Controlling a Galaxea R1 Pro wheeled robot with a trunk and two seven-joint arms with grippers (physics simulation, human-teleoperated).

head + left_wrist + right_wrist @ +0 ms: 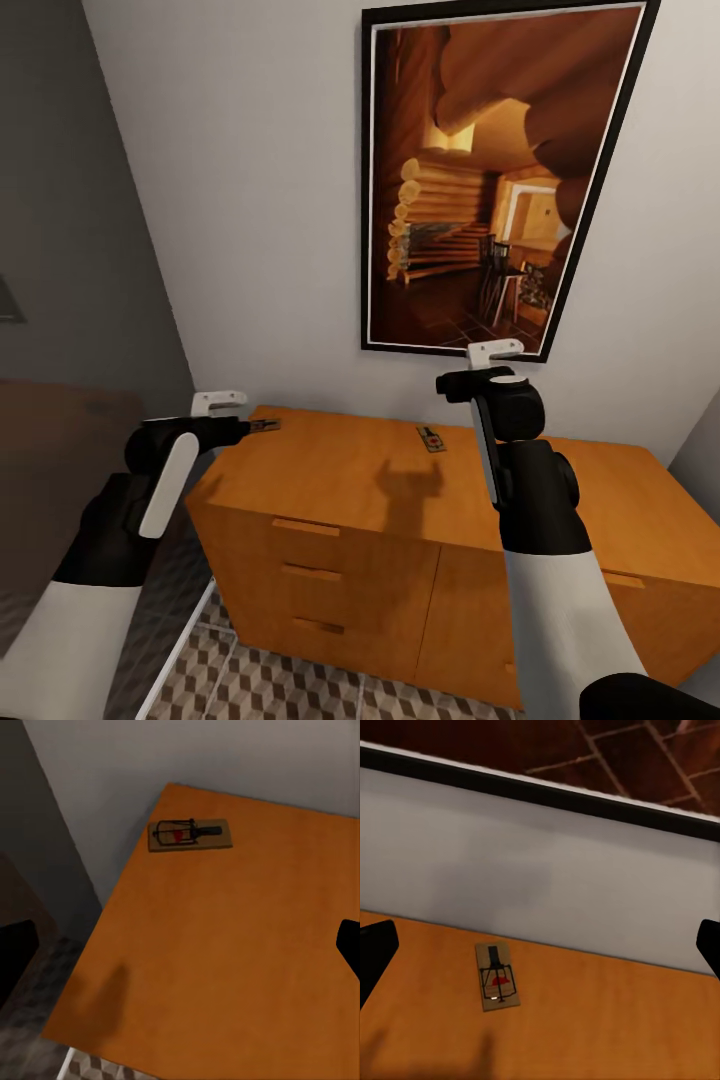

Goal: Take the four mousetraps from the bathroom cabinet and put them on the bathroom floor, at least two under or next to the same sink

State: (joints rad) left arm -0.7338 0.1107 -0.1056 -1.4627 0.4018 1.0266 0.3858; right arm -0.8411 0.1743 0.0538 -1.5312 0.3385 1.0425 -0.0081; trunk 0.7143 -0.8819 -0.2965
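Note:
Two mousetraps lie on the flat top of the orange-brown cabinet (340, 480). One mousetrap (265, 426) (190, 835) is near the back left corner, just ahead of my left gripper (232, 432). The other mousetrap (432, 439) (497, 976) lies near the wall at mid-top, below and ahead of my right gripper (470, 384). Both grippers hover above the top, open and holding nothing; their dark fingers (349, 945) (375, 952) stand wide apart. Cube-patterned bathroom floor (300, 690) lies in front of the cabinet. The sink is out of view.
A large framed picture (490, 180) hangs on the white wall right behind the cabinet. A dark wall and a dark brown surface (50, 420) stand to the left. The cabinet front has drawers with slim handles (305, 527).

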